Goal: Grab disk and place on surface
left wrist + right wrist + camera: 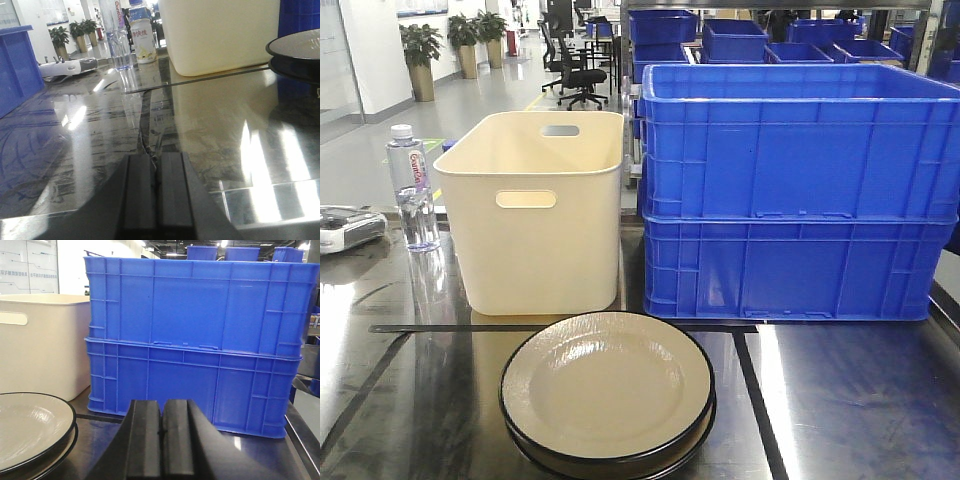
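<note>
Cream round disks with black rims are stacked on the glossy, mirror-like desk, before a smooth cream bin and ribbed blue crates. Both pincers, left and right, are pressed together.

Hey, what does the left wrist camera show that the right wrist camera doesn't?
Only the left wrist view shows the water bottle, a labelled bottle beside it, a white device and potted plants. Only the right wrist view shows the stacked blue crates head-on. Both show the cream bin, the stacked plates, the glossy tabletop, and closed fingers with nothing between them.
</note>
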Controlling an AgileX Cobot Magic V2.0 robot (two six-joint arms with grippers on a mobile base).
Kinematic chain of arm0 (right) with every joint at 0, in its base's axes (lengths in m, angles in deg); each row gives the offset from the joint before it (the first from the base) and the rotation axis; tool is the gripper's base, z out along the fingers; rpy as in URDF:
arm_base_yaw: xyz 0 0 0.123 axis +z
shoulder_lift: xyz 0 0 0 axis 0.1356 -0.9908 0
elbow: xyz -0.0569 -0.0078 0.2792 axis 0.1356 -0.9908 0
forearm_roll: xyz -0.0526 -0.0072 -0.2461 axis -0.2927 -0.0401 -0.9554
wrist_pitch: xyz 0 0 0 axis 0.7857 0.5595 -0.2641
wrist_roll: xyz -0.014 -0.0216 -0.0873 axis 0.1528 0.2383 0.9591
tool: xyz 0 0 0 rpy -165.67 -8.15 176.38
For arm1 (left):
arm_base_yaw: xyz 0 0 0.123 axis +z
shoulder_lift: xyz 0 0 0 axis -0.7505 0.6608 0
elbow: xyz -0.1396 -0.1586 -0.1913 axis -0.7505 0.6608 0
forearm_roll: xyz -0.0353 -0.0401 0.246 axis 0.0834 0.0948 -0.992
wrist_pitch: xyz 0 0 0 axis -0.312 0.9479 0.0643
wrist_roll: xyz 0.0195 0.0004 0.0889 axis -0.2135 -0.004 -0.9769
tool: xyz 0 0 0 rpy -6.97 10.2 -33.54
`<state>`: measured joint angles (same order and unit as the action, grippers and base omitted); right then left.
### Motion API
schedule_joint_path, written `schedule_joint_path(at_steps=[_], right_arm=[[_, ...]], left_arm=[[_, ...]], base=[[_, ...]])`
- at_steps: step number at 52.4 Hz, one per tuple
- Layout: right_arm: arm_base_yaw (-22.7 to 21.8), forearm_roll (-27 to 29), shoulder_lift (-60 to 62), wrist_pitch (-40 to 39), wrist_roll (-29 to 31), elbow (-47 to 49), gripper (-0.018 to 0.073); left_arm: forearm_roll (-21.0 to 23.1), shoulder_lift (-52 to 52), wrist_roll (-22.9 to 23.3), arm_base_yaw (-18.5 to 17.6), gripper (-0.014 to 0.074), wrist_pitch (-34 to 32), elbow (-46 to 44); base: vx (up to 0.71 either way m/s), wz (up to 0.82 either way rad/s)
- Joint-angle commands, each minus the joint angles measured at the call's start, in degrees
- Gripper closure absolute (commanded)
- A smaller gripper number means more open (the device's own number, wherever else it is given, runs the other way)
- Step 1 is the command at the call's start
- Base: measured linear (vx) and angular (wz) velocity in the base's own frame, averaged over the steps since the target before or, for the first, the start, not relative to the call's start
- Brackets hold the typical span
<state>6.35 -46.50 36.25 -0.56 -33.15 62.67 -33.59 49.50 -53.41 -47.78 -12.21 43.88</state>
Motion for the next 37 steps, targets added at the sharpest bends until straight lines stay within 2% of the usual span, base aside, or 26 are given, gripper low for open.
schedule_joint_path(at_steps=[1,6,14,19,27,34,37], right_arm=[[-0.1,-0.6,0.1,-4.7,0.1,1.6,0.0568],[-0.1,-3.4,0.3,-4.4,-1.2,-0.1,0.0568],[-0.2,-13.6,4.3,-3.0,-10.9,-7.6,0.0568],[-1.6,-14.0,9.1,0.9,-13.0,-12.8,0.0568],[-7.5,-13.5,20.1,9.1,-15.2,-19.6,0.0568],[-10.7,-14.0,31.6,12.4,-15.3,-24.1,0.0568],[-11.5,-14.9,36.0,16.8,-15.3,-23.9,0.0568]], left_arm=[[0.6,-0.9,0.2,-0.4,0.0598,-4.3,0.7],[0.6,-0.9,0.2,-0.4,0.0598,-4.3,0.7],[0.6,-0.9,0.2,-0.4,0.0598,-4.3,0.7],[0.6,-0.9,0.2,-0.4,0.0598,-4.3,0.7],[0.5,-0.9,0.2,-0.4,0.0598,-4.4,0.7],[0.5,-0.9,0.2,-0.4,0.0598,-4.4,0.7],[0.5,-0.9,0.2,-0.4,0.0598,-4.4,0.7]], base=[[0.00,0.00],[0.00,0.00],[0.00,0.00],[0.00,0.00],[0.00,0.00],[0.00,0.00],[0.00,0.00]])
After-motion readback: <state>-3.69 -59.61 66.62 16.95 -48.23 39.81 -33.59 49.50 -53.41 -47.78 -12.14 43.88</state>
